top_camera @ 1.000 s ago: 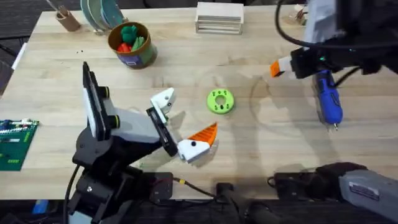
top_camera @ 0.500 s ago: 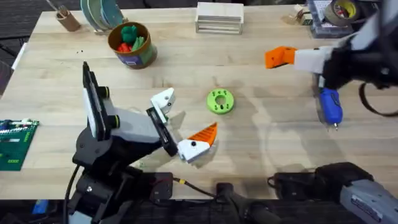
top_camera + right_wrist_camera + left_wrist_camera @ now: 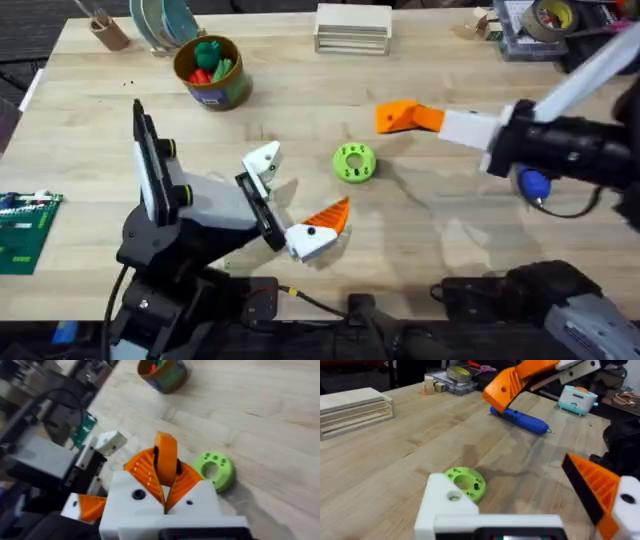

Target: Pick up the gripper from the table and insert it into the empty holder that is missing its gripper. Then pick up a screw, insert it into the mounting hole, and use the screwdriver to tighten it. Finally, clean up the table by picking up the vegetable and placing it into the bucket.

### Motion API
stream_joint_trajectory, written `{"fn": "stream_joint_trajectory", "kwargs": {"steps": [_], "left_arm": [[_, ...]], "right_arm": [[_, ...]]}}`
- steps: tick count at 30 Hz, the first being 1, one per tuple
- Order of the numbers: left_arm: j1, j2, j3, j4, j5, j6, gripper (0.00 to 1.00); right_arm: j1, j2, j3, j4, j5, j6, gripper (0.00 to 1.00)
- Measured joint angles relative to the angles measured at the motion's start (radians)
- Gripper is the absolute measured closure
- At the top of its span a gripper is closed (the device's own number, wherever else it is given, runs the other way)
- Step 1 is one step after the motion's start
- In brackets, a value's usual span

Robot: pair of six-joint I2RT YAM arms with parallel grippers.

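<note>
We see most of the screwdriver (image 3: 533,184) hidden under the right arm in the overhead view, only its rounded blue end and thin tip showing. In the right wrist view the bucket (image 3: 163,373) is cut off by the picture's edge, and its contents blur together, so we cannot pick the vegetable out there. The right hand (image 3: 165,476) grips an orange wedge whose lower part is buried between its pads. In the left wrist view the holder (image 3: 445,506) runs off the picture's edge.
</note>
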State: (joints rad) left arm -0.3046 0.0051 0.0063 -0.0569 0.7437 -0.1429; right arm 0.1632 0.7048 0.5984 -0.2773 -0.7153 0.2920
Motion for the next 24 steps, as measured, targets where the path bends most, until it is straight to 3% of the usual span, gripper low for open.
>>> {"fn": "stream_joint_trajectory", "kwargs": {"steps": [9, 19, 24], "left_arm": [[0.0, 0.0, 0.0, 0.0, 0.0, 0.0, 0.008], [0.0, 0.0, 0.0, 0.0, 0.0, 0.0, 0.008], [0.0, 0.0, 0.0, 0.0, 0.0, 0.0, 0.007]], "right_arm": [[0.149, 0.109, -0.048, 0.18, -0.046, 0.249, 0.984], [0.293, 0.361, -0.052, 0.544, -0.208, 0.451, 0.985], [0.331, 0.471, -0.052, 0.629, -0.275, 0.522, 0.985]]}}
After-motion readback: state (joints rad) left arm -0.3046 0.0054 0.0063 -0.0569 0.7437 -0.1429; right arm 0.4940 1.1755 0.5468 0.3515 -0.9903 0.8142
